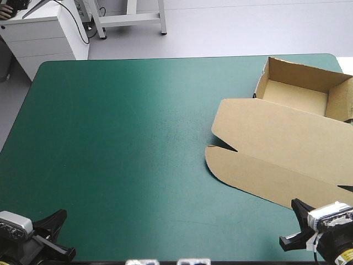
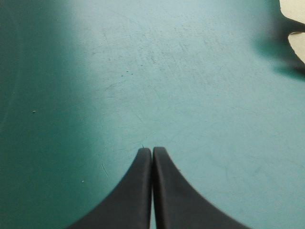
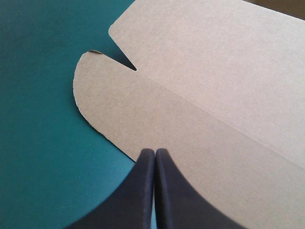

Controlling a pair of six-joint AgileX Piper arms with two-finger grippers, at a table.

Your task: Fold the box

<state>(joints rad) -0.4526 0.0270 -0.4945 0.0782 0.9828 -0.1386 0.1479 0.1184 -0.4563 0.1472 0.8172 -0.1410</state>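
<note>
The brown box (image 1: 276, 138) lies at the table's right side. It is an open tray (image 1: 302, 73) with raised walls at the far right, its lid flat and reaching toward the near edge. The lid's rounded front flap (image 3: 143, 109) has a notch beside it. My right gripper (image 3: 155, 151) is shut on nothing, its tips right at the flap's near edge; the high view shows it at the near right corner (image 1: 295, 226). My left gripper (image 2: 152, 150) is shut and empty over bare teal-green cover at the near left corner (image 1: 52, 237), and a bit of the box (image 2: 293, 12) shows far ahead of it.
The teal-green table (image 1: 127, 138) stretches bare from its left edge to the box. Beyond the far left corner stands a white cabinet (image 1: 44, 33). The tray's right wall reaches the table's right edge.
</note>
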